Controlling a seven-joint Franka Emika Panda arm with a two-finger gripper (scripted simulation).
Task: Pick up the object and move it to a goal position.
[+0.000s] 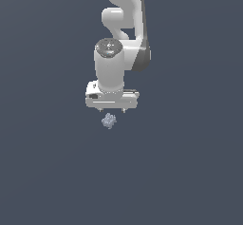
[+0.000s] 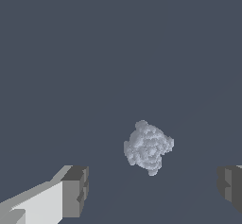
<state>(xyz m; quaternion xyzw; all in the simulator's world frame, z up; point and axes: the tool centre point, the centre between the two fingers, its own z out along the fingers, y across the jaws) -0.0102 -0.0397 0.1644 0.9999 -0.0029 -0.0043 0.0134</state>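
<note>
just below the white arm (image 1: 114,67), knobbly grey-blue object (image 1: 109,121), jaws spread wide, clear of it

Plain dark slate-blue backdrop (image 1: 42,172)

We see only a flat, matte, dark slate-blue ground surface (image 1: 47,172) filling both views. It is uniform in colour and carries no markings, edges or seams that we can make out; faint lighter streaks cross it in the wrist view.
</note>
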